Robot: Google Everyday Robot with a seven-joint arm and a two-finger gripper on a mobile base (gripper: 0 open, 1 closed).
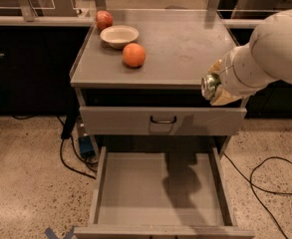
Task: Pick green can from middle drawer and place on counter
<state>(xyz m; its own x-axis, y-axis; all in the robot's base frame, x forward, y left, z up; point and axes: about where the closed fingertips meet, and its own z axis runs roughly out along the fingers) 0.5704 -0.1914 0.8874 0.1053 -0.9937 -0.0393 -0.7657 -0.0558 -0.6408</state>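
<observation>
Green can [210, 86] in claw [217, 84] near counter [185, 44]

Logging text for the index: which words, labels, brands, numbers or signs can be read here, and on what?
None can be read. The green can, gripped by the pincer off the counter's front right edge, shows its silver end and part of its green side, no label.

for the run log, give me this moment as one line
phase: carry | gripper: shut on green can, by counter front-right edge | middle drawer: open, no can inside | next: place on counter
</observation>
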